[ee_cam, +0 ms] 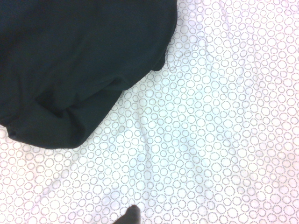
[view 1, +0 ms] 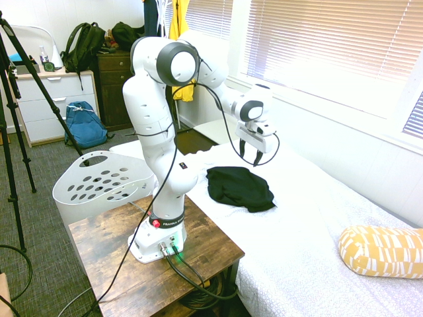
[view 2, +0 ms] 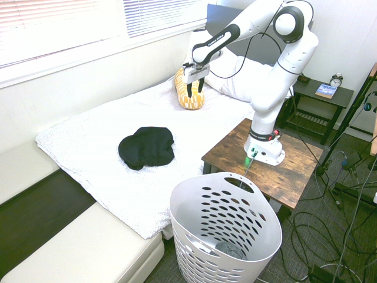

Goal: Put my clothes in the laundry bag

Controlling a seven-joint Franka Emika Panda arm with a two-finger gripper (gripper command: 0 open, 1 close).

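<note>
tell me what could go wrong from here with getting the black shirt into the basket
1. The open gripper hangs above the white bedspread, off to one side of the crumpled black garment; a straight descent would likely pinch bedding, not cloth.
2. The garment lies in a loose heap, so a pinch may catch only one fold and leave the rest trailing or slipping free.
3. The white laundry basket stands on the floor beyond the wooden table, so a dangling garment could snag on the way.

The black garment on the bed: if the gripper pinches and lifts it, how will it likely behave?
The black garment lies crumpled in soft folds on the white bedspread, so it is probably floppy and would drape and hang below the open gripper. It looks thin, likely light. Bunched as it is, a pinch might catch only one layer, leaving it trailing.
</note>
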